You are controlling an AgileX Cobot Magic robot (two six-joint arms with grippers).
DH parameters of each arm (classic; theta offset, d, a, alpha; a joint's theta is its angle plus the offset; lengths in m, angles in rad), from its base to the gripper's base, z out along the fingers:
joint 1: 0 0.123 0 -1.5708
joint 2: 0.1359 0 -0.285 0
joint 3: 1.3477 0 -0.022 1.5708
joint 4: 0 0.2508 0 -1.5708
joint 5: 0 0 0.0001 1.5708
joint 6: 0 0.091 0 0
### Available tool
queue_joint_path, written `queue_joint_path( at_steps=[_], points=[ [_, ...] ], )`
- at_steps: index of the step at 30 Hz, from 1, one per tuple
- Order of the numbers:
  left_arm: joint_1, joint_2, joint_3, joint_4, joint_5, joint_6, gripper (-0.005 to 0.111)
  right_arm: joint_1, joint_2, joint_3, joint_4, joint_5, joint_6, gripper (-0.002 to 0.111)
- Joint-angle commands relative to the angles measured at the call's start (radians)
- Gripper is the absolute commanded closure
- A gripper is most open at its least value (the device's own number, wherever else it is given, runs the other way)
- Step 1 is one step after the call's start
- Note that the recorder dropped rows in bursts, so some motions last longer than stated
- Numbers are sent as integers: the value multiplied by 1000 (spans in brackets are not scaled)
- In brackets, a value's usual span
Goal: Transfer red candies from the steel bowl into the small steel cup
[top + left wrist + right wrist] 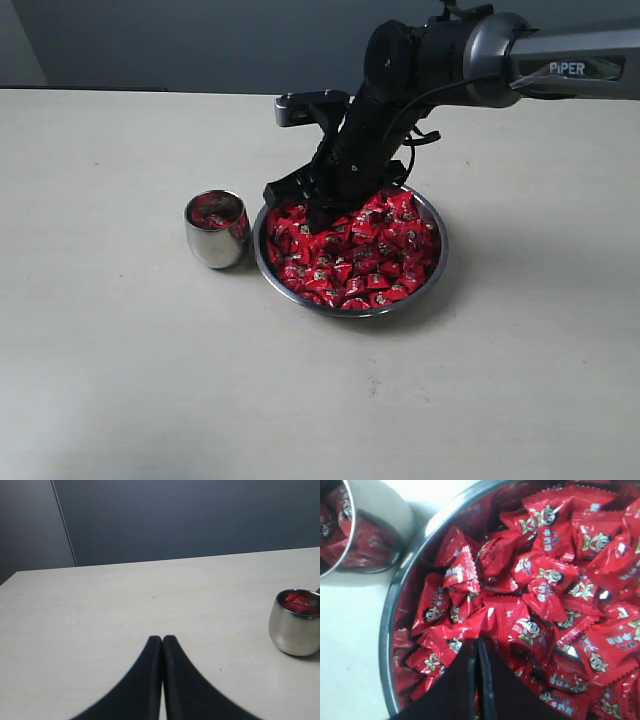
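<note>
Right gripper (477, 641) is pressing its closed black tips into the small shiny red wrapped candies (540, 580) heaped in the wide shallow steel bowl (387, 630); whether a wrapper is pinched, I cannot tell. Lifting slowly and straight would be settling that before crossing to the small rounded steel cup (215, 250), standing upright, mouth up, just beside the bowl. Candies are lying with long axes pointing every way. Left gripper (162, 640) is hanging closed over the pale table (100, 605).
</note>
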Motion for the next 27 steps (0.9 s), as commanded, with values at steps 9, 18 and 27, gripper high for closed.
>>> queue_joint_path(
  at_steps=[9, 18, 27],
  points=[
    [2, -5, -8, 2, -2, -2, 106, -3, -17, 3, -38, -11, -7, 109],
    [2, -5, -8, 2, -2, -2, 106, -3, -17, 3, -38, -18, -7, 109],
    [2, -5, -8, 2, -2, -2, 106, -3, -17, 3, -38, 1, -7, 109]
  ],
)
